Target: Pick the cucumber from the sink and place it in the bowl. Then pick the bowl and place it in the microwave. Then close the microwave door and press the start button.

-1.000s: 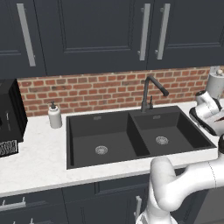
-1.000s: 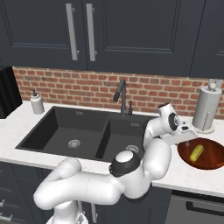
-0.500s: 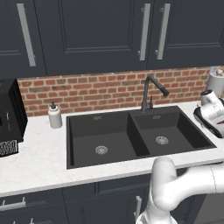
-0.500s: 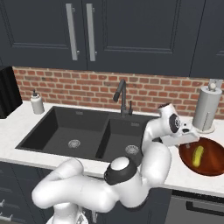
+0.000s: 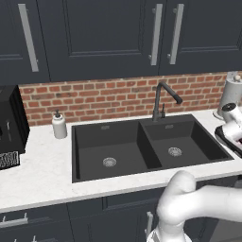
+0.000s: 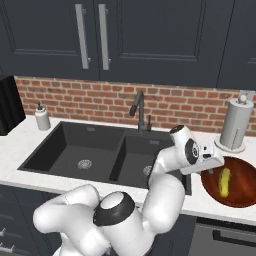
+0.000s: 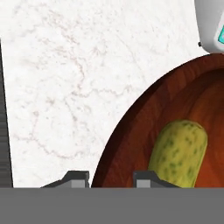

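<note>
Cucumber (image 6: 225,181) is seen lying in bowl (image 6: 246,198), just beside claw (image 7: 111,178), jaws parted, released; white marble desk (image 7: 65,87), brick backsplash.

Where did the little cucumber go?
The cucumber lies inside the bowl on the counter, right of the sink in the right base view, near the paper towel roll.
</note>
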